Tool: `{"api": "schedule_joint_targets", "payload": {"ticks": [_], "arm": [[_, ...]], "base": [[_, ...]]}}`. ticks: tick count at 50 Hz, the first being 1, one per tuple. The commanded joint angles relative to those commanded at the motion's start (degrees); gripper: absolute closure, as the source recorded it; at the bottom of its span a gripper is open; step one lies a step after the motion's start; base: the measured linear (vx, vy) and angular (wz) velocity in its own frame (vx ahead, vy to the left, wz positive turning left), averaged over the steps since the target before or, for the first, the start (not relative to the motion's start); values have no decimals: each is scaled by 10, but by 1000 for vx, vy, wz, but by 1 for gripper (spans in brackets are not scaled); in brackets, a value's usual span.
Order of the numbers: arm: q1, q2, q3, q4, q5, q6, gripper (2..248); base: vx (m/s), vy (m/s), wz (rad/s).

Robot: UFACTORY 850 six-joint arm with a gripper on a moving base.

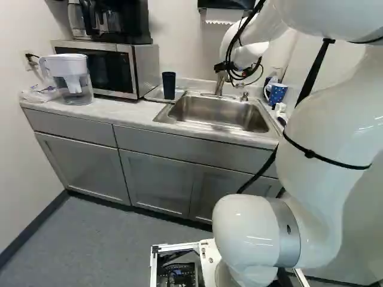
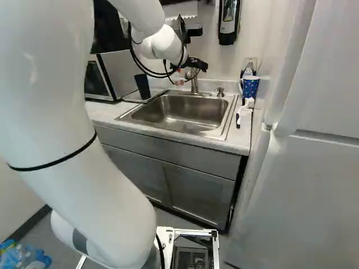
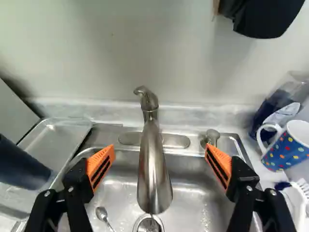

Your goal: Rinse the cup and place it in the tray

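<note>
The gripper (image 2: 196, 65) hangs above the sink (image 3: 183, 193), its two fingers spread wide, the orange pads (image 3: 100, 165) facing each other across an unfilled gap. The faucet (image 3: 153, 179) stands between the fingers as the wrist view sees them, its spout over the drain (image 3: 148, 224). The dark tumbler (image 3: 21, 164), the cup of the task, is outside one finger and well apart from the gripper; it stands upright in the shallow tray (image 3: 59, 137), as the left base view shows. Nearer that same finger, a spoon (image 3: 102, 214) lies in the basin. Ahead of the opposite finger is a small metal pump (image 3: 211, 136) on the sink's rim. Outside this second finger are a blue polka-dot mug (image 3: 289, 149), upright, and, closer to the finger, a white-handled brush (image 3: 294, 202). The microwave (image 1: 102, 67) stands beyond the tray, on the tumbler's side of the fingers.
</note>
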Motion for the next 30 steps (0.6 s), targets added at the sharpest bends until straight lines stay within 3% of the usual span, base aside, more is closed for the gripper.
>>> {"api": "schedule_joint_targets", "payload": {"ticks": [30], "arm": [[-10,78,77,-26,-177,0,3]], "base": [[0,0,0]]}}
